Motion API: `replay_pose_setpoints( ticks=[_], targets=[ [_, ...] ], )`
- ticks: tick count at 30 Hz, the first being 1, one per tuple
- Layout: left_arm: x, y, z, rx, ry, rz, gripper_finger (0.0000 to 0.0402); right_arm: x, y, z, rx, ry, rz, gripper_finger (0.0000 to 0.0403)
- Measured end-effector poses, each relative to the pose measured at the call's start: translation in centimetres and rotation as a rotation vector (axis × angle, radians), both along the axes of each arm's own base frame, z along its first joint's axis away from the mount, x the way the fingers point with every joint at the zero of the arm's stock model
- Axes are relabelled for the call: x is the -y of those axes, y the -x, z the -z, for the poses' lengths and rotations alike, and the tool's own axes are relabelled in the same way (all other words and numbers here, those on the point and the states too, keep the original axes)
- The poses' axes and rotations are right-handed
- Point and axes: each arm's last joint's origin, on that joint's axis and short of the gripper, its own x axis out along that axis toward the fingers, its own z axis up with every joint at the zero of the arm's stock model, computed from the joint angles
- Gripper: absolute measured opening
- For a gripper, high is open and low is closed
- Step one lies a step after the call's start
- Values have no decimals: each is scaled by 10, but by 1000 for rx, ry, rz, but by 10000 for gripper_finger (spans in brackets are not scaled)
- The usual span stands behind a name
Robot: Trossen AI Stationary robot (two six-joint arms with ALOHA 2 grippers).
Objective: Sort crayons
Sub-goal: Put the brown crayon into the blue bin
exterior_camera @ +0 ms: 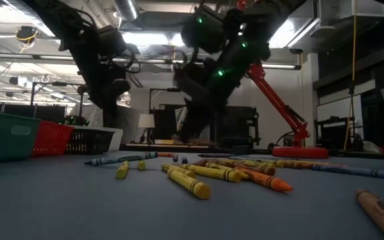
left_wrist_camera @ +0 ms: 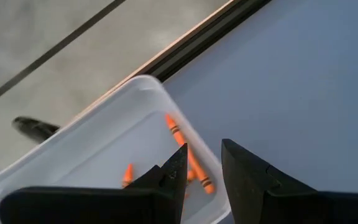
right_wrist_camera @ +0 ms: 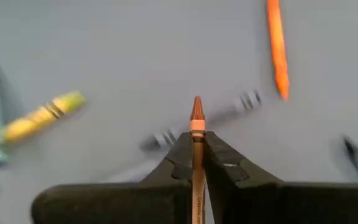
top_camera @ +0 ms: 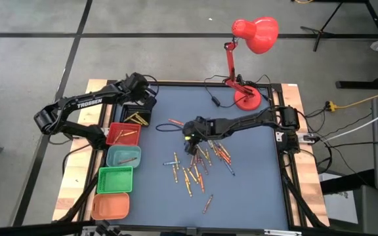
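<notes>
Right gripper (right_wrist_camera: 197, 144) pinches a thin, paper-wrapped brown crayon (right_wrist_camera: 196, 121), its waxy cone tip poking beyond the fingertips; left gripper (left_wrist_camera: 204, 168) stands narrowly parted.

Two black jointed arms. Left arm (top_camera: 84, 105): white "TROSSEN" lettering along the forearm, black cables at the wrist. Right arm (top_camera: 241, 123): green indicator lights near the gripper (top_camera: 190, 139). Fingers (right_wrist_camera: 229, 171) matte black, wedge-shaped, tapering to tips.

Red desk lamp (top_camera: 253, 39) stands across the table from six small bins (top_camera: 123, 156).
</notes>
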Motion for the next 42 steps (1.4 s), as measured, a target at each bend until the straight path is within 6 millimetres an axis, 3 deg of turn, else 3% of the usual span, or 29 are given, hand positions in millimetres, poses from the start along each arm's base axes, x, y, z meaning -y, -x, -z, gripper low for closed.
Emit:
replay_pose_setpoints(
  ticks=[10, 18, 31, 42],
  targets=[
    [0, -1, 0, 26, 14, 23, 82, -7, -34, -37, 492, -90, -208, 18],
    [0, -2, 0, 33, 22, 31, 82, -19, -61, -31, 802, -106, -346, 19],
    [0, -2, 0, 32, 23, 31, 82, -54, -129, -33, 914, 51, -524, 19],
    [0, -2, 0, 33, 21, 32, 82, -54, -157, -29, 989, 164, -560, 19]
  ],
)
